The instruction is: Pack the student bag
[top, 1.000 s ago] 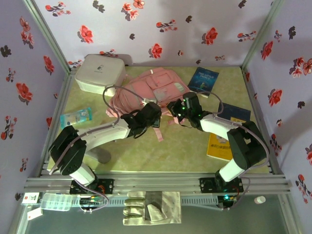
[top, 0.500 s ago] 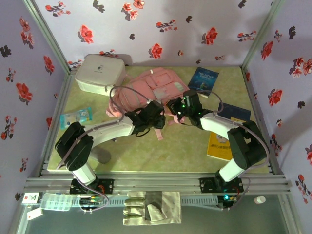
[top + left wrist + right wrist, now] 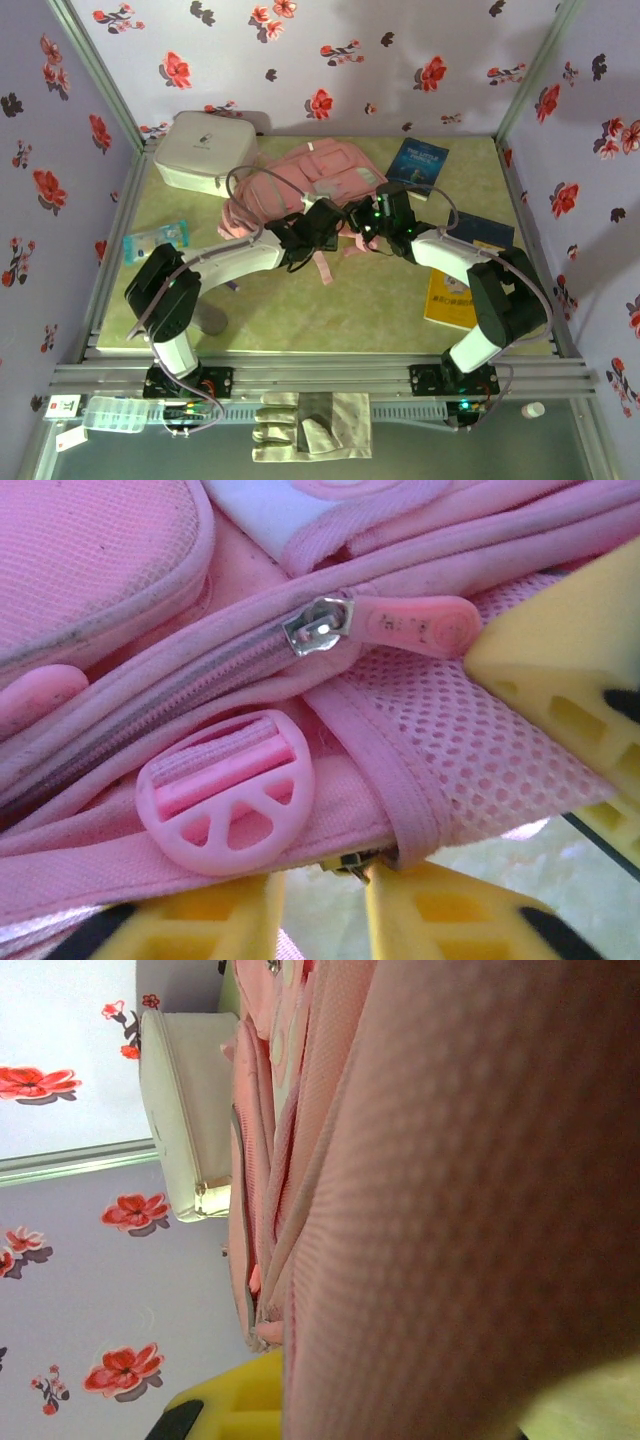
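Pink fabric bag (image 3: pixel 310 185) lay flat on the table (image 3: pixel 380 300), toward the far side, middle. Left wrist view: zip closed along its seam, pink rubber pull (image 3: pixel 415 625) lying across the mesh; round pink buckle (image 3: pixel 225 800) just below the zip.

Left gripper (image 3: pixel 325 222) sat at the bag's near edge. Its yellow fingers (image 3: pixel 230 920) stood a little apart, table showing between them, the bag's hem just at the tips. Could not tell if it had any hold.

Right gripper (image 3: pixel 362 225) met the bag from the right, beside the left one. Jaws closed, pinching a fold of the pink mesh.

White case (image 3: pixel 205 150) touched the bag's far-left corner. Blue book (image 3: pixel 418 165) lay just right of the bag. Dark book (image 3: pixel 480 232) and yellow book (image 3: pixel 450 295) lay further right and nearer. Teal packet (image 3: pixel 157 240) lay well left of the bag.
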Available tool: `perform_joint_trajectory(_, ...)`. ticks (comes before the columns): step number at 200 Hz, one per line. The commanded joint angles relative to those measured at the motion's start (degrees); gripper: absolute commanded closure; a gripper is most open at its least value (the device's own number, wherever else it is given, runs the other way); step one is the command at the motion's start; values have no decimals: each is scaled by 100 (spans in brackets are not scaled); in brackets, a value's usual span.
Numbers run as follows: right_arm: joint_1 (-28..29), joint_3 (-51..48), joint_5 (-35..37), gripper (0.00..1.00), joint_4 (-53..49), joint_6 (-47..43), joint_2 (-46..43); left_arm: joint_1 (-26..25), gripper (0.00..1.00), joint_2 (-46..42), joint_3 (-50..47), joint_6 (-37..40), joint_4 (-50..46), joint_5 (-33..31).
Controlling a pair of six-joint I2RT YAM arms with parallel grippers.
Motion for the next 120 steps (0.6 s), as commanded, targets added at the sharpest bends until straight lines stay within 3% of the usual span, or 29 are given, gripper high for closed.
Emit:
perform_joint_trajectory(1, 45, 261, -594, 98, 866, 237, -153, 66, 78, 159, 208, -127, -28, -467)
perform_joint_trajectory(40, 49, 260, -574, 98, 805, 212, -265, 75, 83, 160, 156, -148, 123, -649)
perform_joint_trajectory(87, 62, 278, -585, 98, 792, 190, -265, 83, 78, 207, 183, -3, 286, -695)
perform_joint_trajectory(120, 62, 269, -557, 98, 750, 156, -270, 76, 81, 247, 175, 84, 392, -690)
